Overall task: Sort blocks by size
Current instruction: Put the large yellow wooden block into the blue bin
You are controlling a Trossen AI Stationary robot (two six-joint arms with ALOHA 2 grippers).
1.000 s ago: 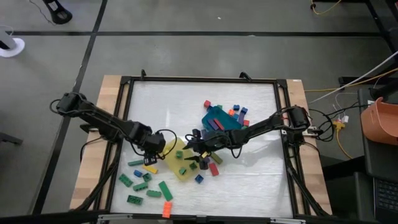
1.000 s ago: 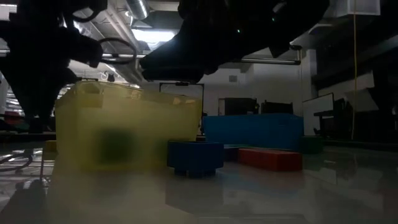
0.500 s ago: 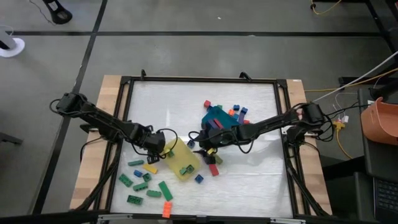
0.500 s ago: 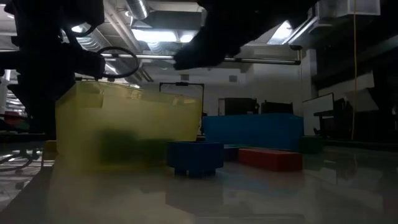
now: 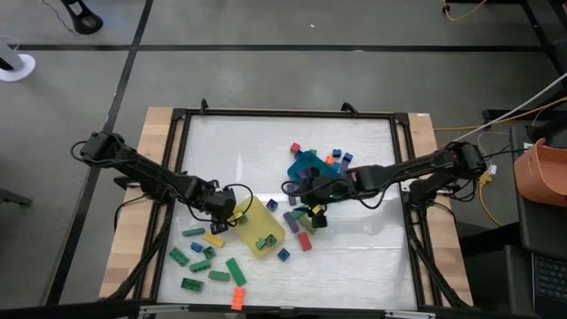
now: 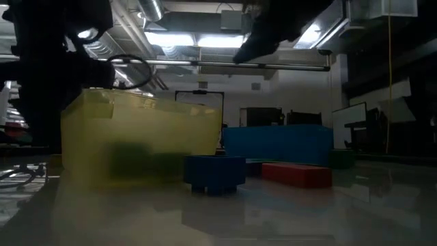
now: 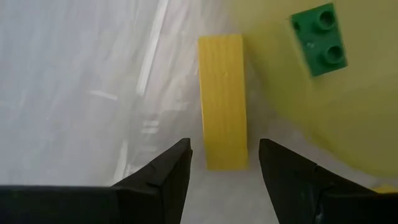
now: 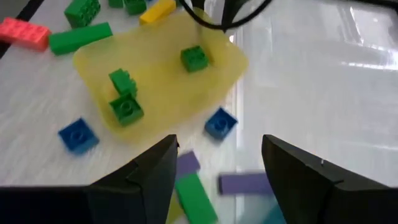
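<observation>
The blocks lie scattered. Several green ones (image 5: 208,261) are at the near left, and others ring the teal tray (image 5: 310,168). The yellow tray (image 8: 161,81) holds three green blocks (image 8: 126,107). A yellow bar (image 7: 222,102) lies flat on the table beside that tray's left edge. My left gripper (image 7: 225,149) points down, open, one finger on either side of the bar's near end, apart from it. My right gripper (image 5: 295,197) hangs open and empty above the table between the two trays, with a blue block (image 8: 221,122) below it.
A blue block (image 6: 214,172) and a red bar (image 6: 297,174) lie right of the yellow tray (image 6: 140,143). Purple and green blocks (image 8: 196,196) sit under the right gripper. A black frame (image 5: 182,159) borders the white table. An orange-red block (image 5: 237,297) lies at the near edge.
My right gripper has risen and drawn back from over the yellow tray toward the table's right and far side, tipping up and staying open. My left gripper has sunk a little beside the yellow tray, still open.
</observation>
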